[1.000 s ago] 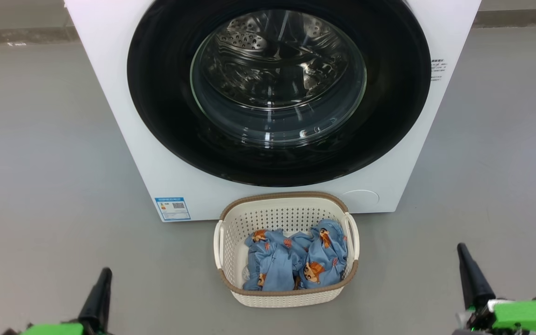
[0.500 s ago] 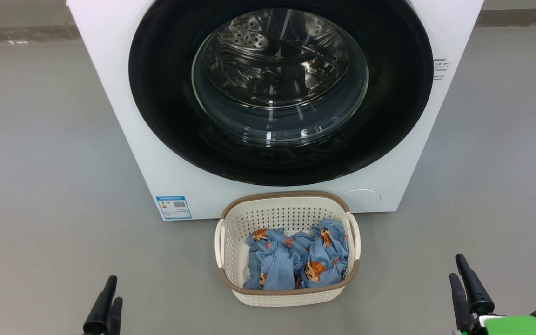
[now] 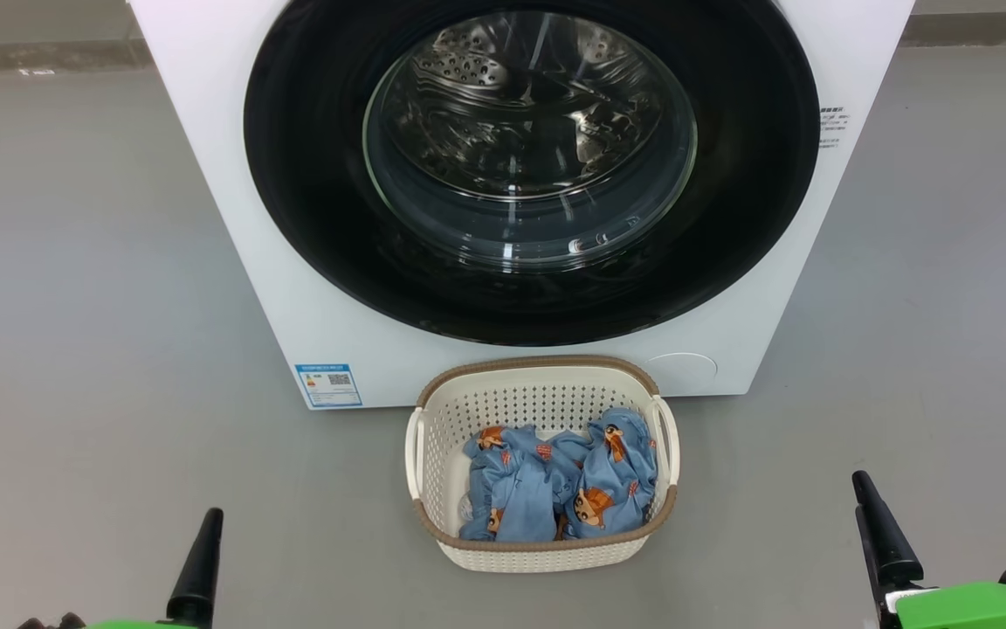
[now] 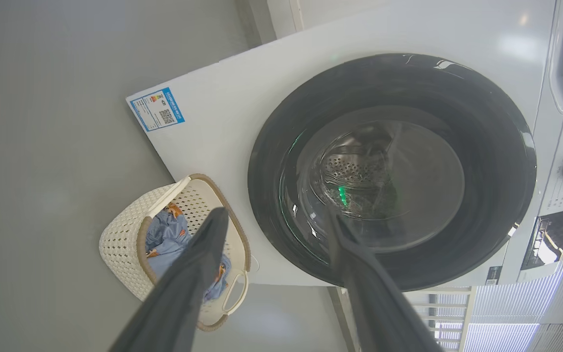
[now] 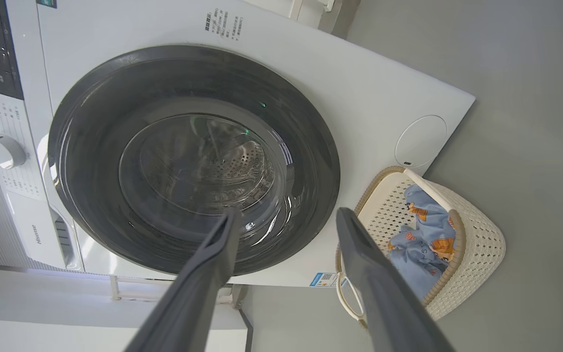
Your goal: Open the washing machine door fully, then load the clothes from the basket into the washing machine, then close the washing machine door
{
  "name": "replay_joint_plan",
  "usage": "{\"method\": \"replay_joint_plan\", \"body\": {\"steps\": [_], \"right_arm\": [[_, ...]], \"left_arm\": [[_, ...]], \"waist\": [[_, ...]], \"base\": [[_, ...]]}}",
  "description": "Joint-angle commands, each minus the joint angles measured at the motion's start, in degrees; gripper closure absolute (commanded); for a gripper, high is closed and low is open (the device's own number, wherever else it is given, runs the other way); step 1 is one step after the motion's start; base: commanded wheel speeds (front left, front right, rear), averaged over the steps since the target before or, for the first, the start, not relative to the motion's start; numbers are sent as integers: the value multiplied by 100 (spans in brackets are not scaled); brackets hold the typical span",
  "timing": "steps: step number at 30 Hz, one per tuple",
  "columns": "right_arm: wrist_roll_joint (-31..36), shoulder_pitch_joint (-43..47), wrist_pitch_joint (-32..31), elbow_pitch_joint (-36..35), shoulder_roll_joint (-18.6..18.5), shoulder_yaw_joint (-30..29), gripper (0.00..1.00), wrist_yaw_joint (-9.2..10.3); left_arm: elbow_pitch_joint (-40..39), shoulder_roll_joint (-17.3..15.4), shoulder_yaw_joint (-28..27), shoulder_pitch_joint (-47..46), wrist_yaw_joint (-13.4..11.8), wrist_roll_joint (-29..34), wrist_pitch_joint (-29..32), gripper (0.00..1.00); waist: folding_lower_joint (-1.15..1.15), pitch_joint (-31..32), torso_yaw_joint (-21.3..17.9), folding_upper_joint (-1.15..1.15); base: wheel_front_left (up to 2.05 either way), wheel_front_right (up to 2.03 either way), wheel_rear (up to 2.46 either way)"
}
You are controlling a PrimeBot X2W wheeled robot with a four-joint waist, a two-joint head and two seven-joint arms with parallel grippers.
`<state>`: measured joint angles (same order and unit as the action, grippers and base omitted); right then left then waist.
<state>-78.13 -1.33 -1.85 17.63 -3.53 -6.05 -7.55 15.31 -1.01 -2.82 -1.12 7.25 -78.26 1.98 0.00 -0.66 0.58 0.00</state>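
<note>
Risk check: washing machine door (image 3: 531, 166) sat shut. We saw no handle on its glossy black ring, so fingers could skid off the edge instead of hooking it. Left hand (image 4: 276, 215) and right hand (image 5: 287, 212) hung low and well back from the door, both spread wide, holding nothing. The basket (image 3: 547, 362) stood on the floor (image 3: 75, 349) just in front of the machine, below the door, so a low reach could shove it. The clothes (image 3: 555, 489) lay in it as one tangled heap; a shallow pinch could drop a garment mid-lift.
</note>
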Motion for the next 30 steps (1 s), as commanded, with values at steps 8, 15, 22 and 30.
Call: {"method": "replay_joint_plan", "body": {"steps": [8, 15, 22, 30], "right_arm": [[752, -136, 164, -138, -144, 120, 0, 2], [1245, -135, 282, -114, -195, 180, 0, 2], [1710, -137, 415, -73, -255, 267, 0, 3], [2180, -141, 549, -56, -322, 326, 0, 3]], "left_arm": [[-259, -107, 27, -102, -56, 800, -166, 0], [-329, -113, 114, -74, -114, 1390, -285, 0], [-414, -120, 176, -36, -141, 1981, -419, 0], [-487, -128, 198, -12, -155, 2530, -554, 0]], "waist": [[0, -4, 17, 0], [0, -3, 35, 0], [0, 1, 43, 0], [0, -11, 42, 0]], "base": [[0, 0, 0], [0, 0, 0], [0, 0, 0], [0, 0, 0]]}}
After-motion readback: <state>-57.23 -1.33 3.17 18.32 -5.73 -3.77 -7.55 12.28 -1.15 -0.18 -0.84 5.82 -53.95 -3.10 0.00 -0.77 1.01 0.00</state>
